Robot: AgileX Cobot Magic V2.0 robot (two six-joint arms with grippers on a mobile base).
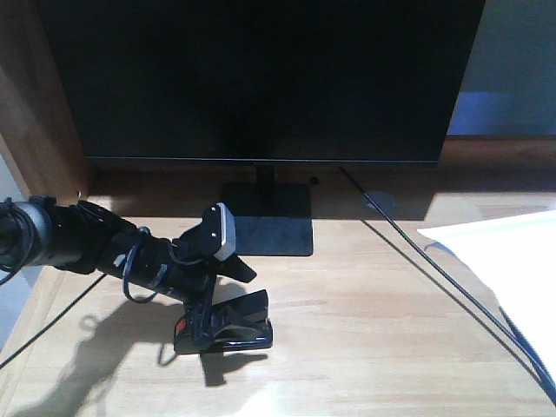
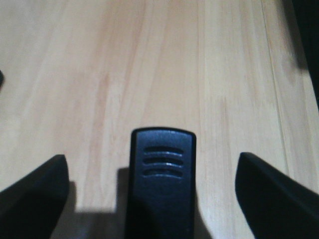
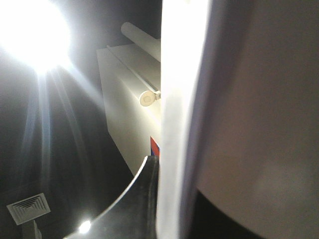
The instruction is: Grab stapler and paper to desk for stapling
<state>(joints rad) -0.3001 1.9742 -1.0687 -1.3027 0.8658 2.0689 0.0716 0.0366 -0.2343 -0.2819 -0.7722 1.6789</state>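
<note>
Stapler (image 2: 162, 189) looked stiff, slick: pinch mid-body. Left gripper (image 2: 152, 158) straddled it wide open; right gripper (image 3: 148, 199) unreadable, paper (image 1: 512, 269) at 3 o'clock.

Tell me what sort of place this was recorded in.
Probably an indoor office or study workstation. A dark monitor stands on a light wooden desk, a stapler lies on the desk, white paper is at the right, and a ceiling vent shows overhead.

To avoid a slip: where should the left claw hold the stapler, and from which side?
Probably best to close on the long straight sides of the stapler, behind its ribbed end, coming down from above. It lies flat on the desk, centred in the open left claw.
</note>
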